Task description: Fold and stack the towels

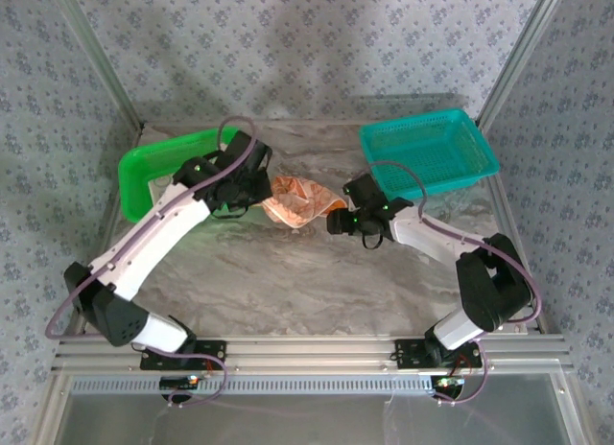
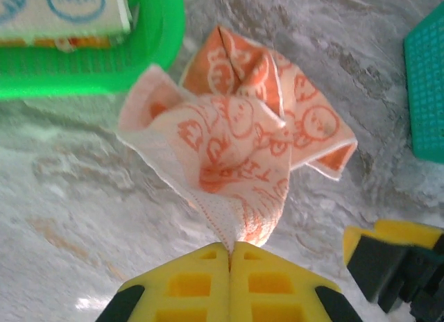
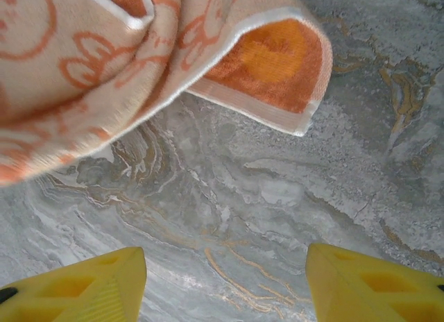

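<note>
As L jaws pinch it, towel [image 2: 236,148] stretches rightward

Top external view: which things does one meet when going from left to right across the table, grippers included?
green basket → left gripper → peach towel → right gripper → teal basket

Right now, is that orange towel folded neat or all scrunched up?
Scrunched, not folded: the towel is bunched and creased, pinched in the shut left gripper.
</note>
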Action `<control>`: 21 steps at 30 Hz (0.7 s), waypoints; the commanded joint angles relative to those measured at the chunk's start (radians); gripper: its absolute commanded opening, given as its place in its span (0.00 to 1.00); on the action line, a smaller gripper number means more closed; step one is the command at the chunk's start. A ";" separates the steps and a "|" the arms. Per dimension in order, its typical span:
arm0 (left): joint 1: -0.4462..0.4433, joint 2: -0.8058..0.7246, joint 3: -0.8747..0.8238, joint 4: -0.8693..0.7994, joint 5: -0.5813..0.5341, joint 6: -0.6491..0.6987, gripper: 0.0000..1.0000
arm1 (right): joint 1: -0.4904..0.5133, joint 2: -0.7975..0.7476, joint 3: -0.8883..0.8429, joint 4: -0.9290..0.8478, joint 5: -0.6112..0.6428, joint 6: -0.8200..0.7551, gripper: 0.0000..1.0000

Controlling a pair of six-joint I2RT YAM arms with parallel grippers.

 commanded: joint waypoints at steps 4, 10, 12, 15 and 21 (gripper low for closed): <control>-0.116 -0.065 -0.204 0.150 0.162 -0.157 0.43 | -0.016 0.013 0.060 -0.037 0.001 -0.022 0.64; -0.087 -0.112 -0.234 0.078 0.104 -0.133 0.65 | 0.051 0.014 0.055 -0.046 0.005 0.033 0.64; -0.019 -0.129 -0.260 0.071 0.132 -0.087 0.63 | 0.099 0.017 0.050 -0.045 0.017 0.074 0.63; 0.087 -0.159 -0.308 0.084 0.148 0.022 0.58 | 0.195 0.039 0.055 -0.040 0.036 0.138 0.61; 0.315 -0.180 -0.441 0.182 0.249 0.189 0.43 | 0.383 0.172 0.125 0.046 0.021 0.222 0.38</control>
